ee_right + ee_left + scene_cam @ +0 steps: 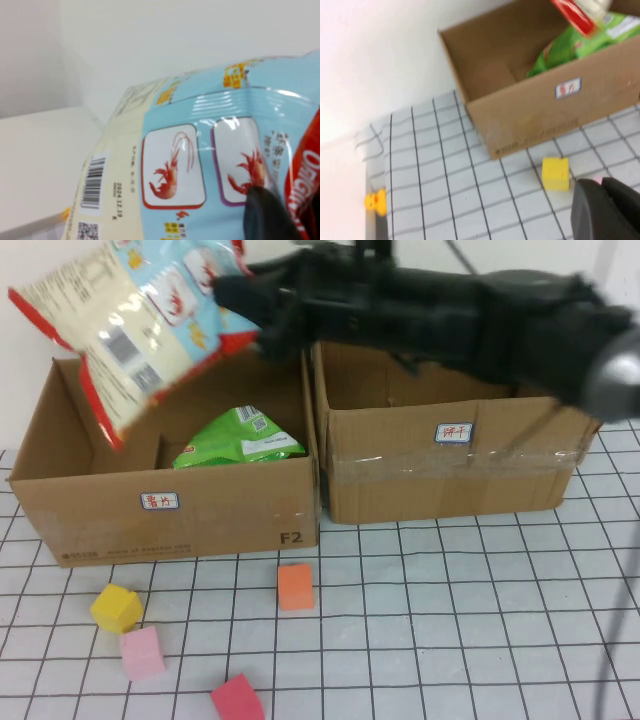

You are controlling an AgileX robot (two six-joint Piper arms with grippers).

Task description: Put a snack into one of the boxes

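Observation:
My right gripper (240, 295) is shut on a large blue, white and red shrimp snack bag (130, 320) and holds it in the air above the left cardboard box (170, 505). The bag fills the right wrist view (190, 170). A green snack bag (238, 437) lies inside that left box; it also shows in the left wrist view (580, 42). A second cardboard box (450, 475) stands to the right. My left gripper (607, 205) hangs high over the table's front left, near a yellow cube (555, 173).
Foam cubes lie on the gridded table in front of the boxes: yellow (116, 608), light pink (142, 653), red-pink (237, 699) and orange (295, 586). A small yellow duck (375, 201) sits at the table edge in the left wrist view.

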